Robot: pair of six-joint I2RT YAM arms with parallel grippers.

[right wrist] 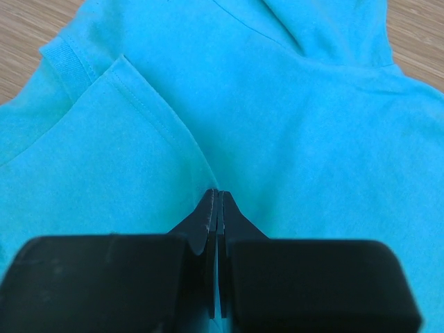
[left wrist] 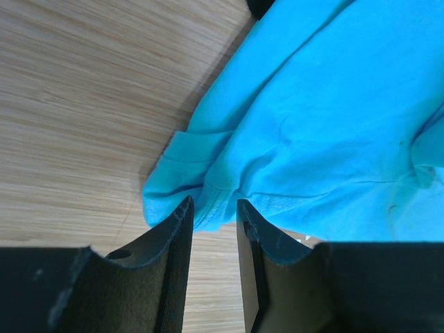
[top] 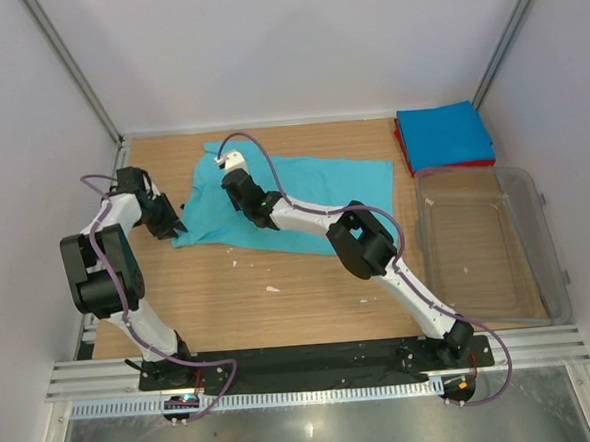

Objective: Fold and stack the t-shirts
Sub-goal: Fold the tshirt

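Teal t-shirt (top: 303, 195) lies spread left of the clear tub (top: 483, 260), soft, light and limp, best gripped at hems: left gripper (left wrist: 214, 208) stands slightly spread at the hem corner farthest from the tub, right gripper (right wrist: 217, 198) pressed together mid-cloth, pinch unconfirmed.

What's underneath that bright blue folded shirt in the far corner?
A red folded shirt: only its left and near edges peek out beneath the blue shirt. The rest is covered.

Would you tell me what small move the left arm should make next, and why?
Probably close the left gripper: it stands open astride the hem of the teal shirt, while the right gripper is shut on the cloth.
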